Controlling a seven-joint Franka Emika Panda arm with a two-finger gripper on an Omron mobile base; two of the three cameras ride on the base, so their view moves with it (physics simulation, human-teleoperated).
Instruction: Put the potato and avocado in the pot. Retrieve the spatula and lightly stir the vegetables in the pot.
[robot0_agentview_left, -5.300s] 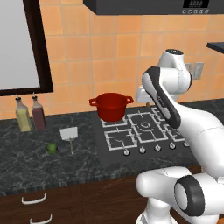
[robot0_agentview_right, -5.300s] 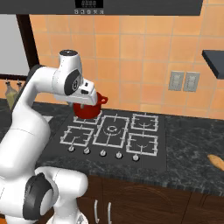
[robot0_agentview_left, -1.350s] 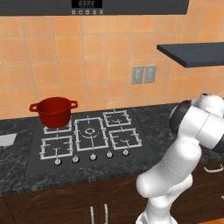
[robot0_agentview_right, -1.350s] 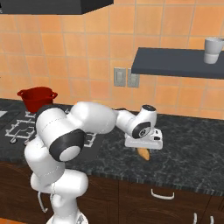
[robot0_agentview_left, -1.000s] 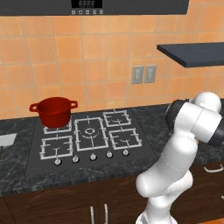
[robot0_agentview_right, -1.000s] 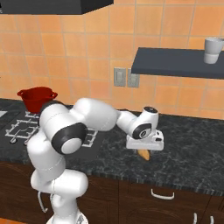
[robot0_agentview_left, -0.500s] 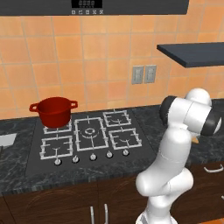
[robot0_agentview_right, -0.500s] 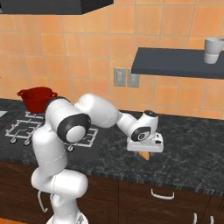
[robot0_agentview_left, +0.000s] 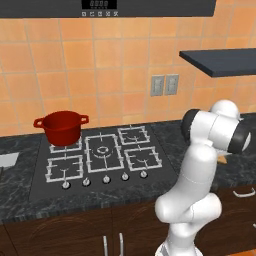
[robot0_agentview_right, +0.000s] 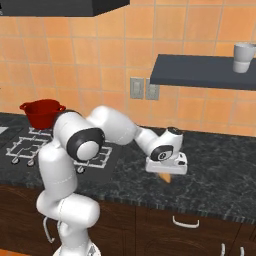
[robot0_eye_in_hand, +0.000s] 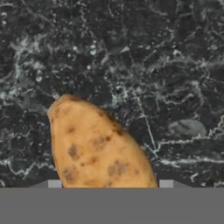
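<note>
The hand (robot0_agentview_right: 166, 170) is seen lowered right onto the dark speckled tabletop (robot0_agentview_right: 220, 180), well to the right of the stove, and the potato (robot0_eye_in_hand: 94, 146) is being gone for. From the hand view the potato is found lying directly below the wrist, its long axis slanted across the picture, the near end cut off by the bottom edge; two pale tips are just glimpsed on either side of it, so it is judged to sit between the fingers. Whether the fingers are parted or already pressed against the skin cannot be told, and no grip can be claimed. For a sound pickup, the squeeze is best taken across the narrow width rather than along the length, near the thick middle so the thing is not tipped out, and a straight lift is called for before any swing toward the pot (robot0_agentview_left: 61, 127). The carry will be a long one: the red pot is seen on the back left burner, well apart from the hand. The potato itself is shown as an elongated tan-orange lump, rounded at the far end, dotted with darker brown spots, resting flat on the stone. In the right base view only an orange sliver of it is seen under the white hand.
</note>
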